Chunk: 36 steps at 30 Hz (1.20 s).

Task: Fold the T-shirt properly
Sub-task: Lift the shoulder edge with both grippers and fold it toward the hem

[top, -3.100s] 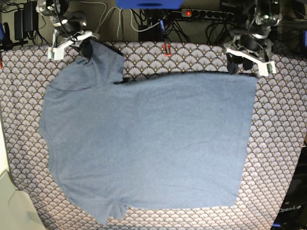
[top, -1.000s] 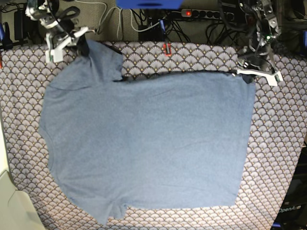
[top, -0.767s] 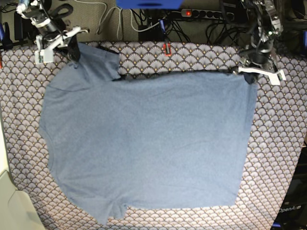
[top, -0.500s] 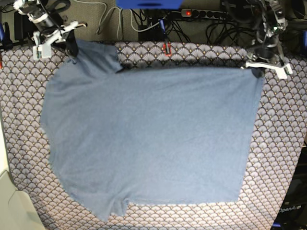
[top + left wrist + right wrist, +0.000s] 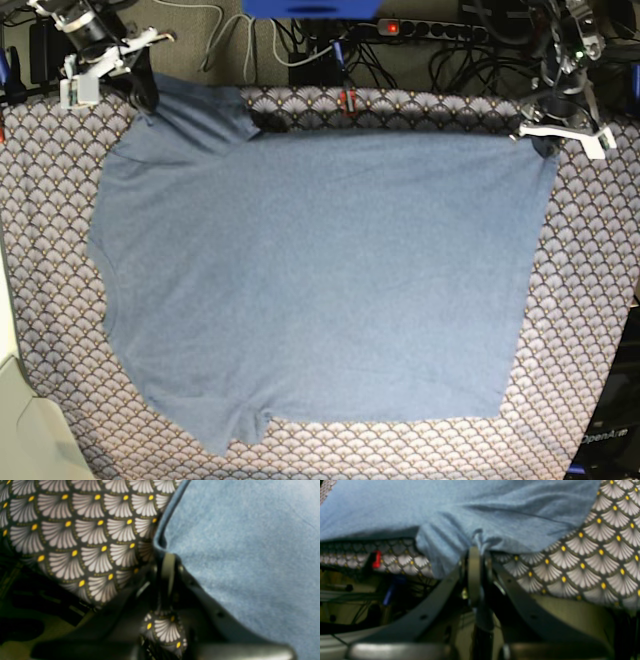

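**Shirt pinched at two far corners**

T-shirt [image 5: 310, 280] spread plain side up on scallop-patterned tablecloth [image 5: 580, 300]. Left gripper [image 5: 545, 143] clamped on hem corner, far edge. Right gripper [image 5: 135, 92] clamped on bunched sleeve edge. Power strip [image 5: 430, 28] and cables [image 5: 240, 40] lie beyond the table's far edge.

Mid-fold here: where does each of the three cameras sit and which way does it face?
Base: overhead, facing down on the T-shirt spread over the tablecloth; left gripper and right gripper at the far edge.
Left wrist: on the arm, looking along shut fingers at a shirt corner.
Right wrist: same, fingers pinching bunched sleeve cloth.
Shared: all three show the shirt and tablecloth.
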Tool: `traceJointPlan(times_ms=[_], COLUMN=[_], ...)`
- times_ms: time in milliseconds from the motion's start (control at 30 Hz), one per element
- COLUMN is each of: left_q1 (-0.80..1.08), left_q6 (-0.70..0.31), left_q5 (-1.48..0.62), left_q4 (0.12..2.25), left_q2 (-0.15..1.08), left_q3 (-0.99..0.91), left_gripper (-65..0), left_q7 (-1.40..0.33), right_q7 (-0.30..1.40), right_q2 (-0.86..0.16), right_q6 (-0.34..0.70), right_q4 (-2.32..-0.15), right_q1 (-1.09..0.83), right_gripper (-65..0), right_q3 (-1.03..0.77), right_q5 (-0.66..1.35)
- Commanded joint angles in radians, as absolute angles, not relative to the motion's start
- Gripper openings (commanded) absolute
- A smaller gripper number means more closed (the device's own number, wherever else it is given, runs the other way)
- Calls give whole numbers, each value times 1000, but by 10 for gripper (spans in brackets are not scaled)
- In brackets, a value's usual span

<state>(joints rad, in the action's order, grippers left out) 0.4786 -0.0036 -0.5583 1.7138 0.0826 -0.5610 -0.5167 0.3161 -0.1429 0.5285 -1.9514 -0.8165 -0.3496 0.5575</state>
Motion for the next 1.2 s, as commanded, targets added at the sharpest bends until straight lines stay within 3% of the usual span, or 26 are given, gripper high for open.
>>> traceJointPlan(times_ms=[0, 200, 567, 733, 1033, 1167], left_q1=[475, 392, 101, -24, -219, -291], left_q6=[-5, -5, -5, -5, -4, -4], left_q5=[-553, -550, -550, -550, -536, -412], left_q4=[1727, 1707, 1550, 1463, 1230, 1168], left_q2=[91, 91, 196, 245, 329, 329], left_q3=[-564, -558, -558, -510, -328, -283], left_gripper=[-646, -646, -646, -646, -646, -646], left_q7=[-492, -493, -682, -685, -679, -677], right_q7=[277, 300, 648, 728, 723, 722], right_q2=[-153, -156, -275, -329, -433, -446], right_q6=[538, 533, 533, 533, 533, 538], right_q4=[-1968, -1959, -1943, -1821, -1529, -1449], right_q1=[-817, -723, -415, -249, -25, 77], right_gripper=[-650, -650, -650, -650, -650, -650], right_q3=[-357, -358, -360, -355, -271, -228], right_q5=[573, 567, 567, 567, 564, 437])
